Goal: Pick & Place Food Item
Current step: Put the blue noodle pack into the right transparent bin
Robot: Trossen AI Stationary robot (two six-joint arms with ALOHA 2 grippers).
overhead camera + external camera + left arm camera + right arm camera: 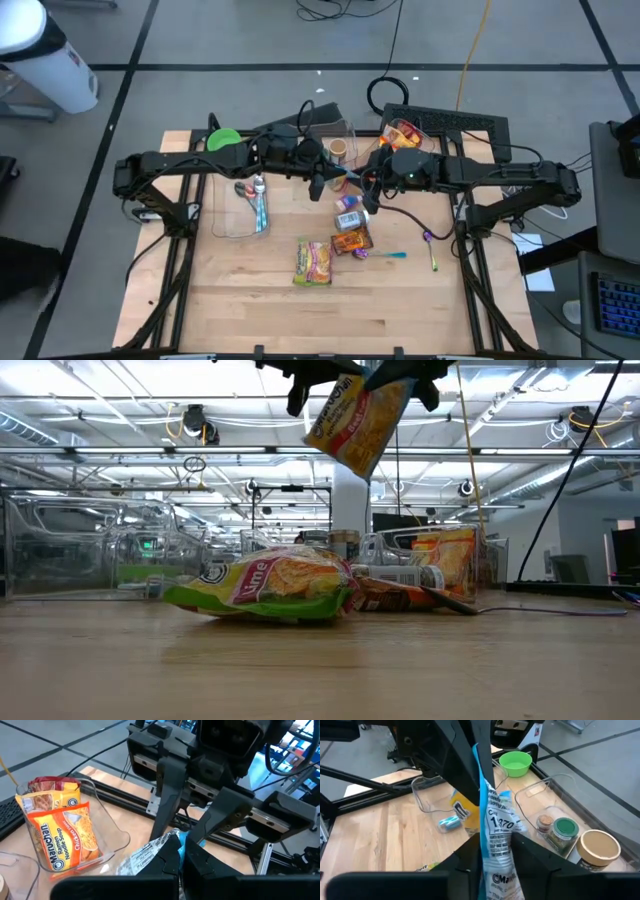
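Your left gripper [322, 180] and right gripper [352, 180] meet mid-table, both pinching one noodle packet [357, 418] aloft.

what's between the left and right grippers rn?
A noodle packet, up in the air. The left gripper and the right gripper each pinch it from opposite sides. Both wrist views show it best.

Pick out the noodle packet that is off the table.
The yellow ramen packet hanging between both grippers, left gripper and right gripper. The lime packet and the orange packet lie on the table.
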